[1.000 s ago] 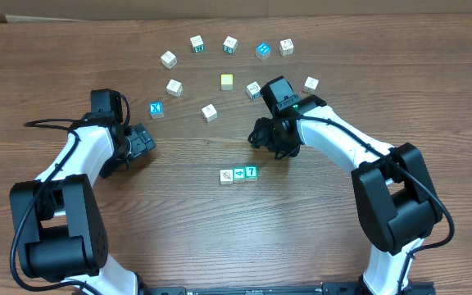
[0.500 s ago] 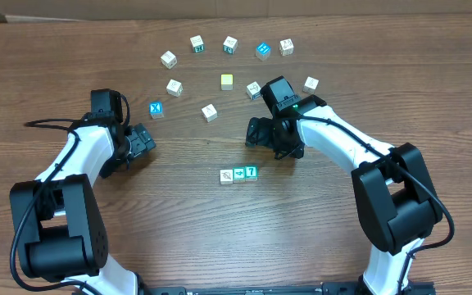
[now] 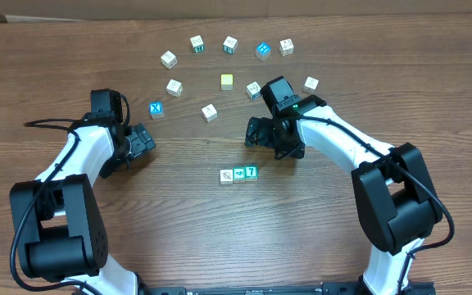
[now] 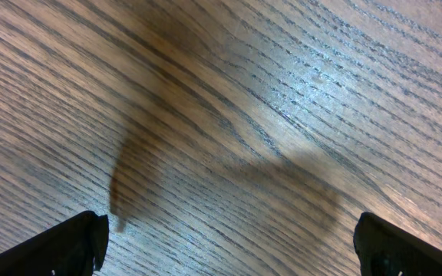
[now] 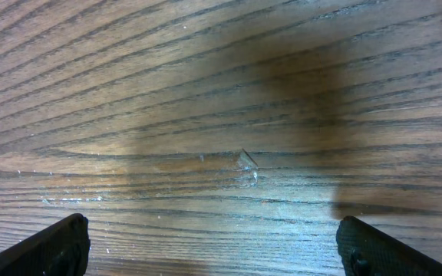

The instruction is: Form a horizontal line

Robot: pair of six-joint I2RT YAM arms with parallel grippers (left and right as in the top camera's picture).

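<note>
Three small cubes (image 3: 238, 174) sit side by side in a short row at the table's middle. Several loose cubes lie in an arc farther back, among them a blue one (image 3: 156, 109), a yellow-green one (image 3: 227, 81) and a white one (image 3: 210, 112). My right gripper (image 3: 262, 135) is open and empty, just above and right of the row; its wrist view (image 5: 217, 253) shows only bare wood between the fingertips. My left gripper (image 3: 142, 141) is open and empty at the left, below the blue cube; its wrist view (image 4: 229, 245) shows only wood.
More cubes lie along the back: white ones (image 3: 168, 58) (image 3: 197, 43) (image 3: 230, 44) (image 3: 286, 47) (image 3: 310, 83), a blue one (image 3: 262, 51) and one by my right arm (image 3: 254, 89). A cardboard edge (image 3: 220, 6) runs along the table's far side.
My right gripper has opened wider. The left arm and all cubes have not moved.
</note>
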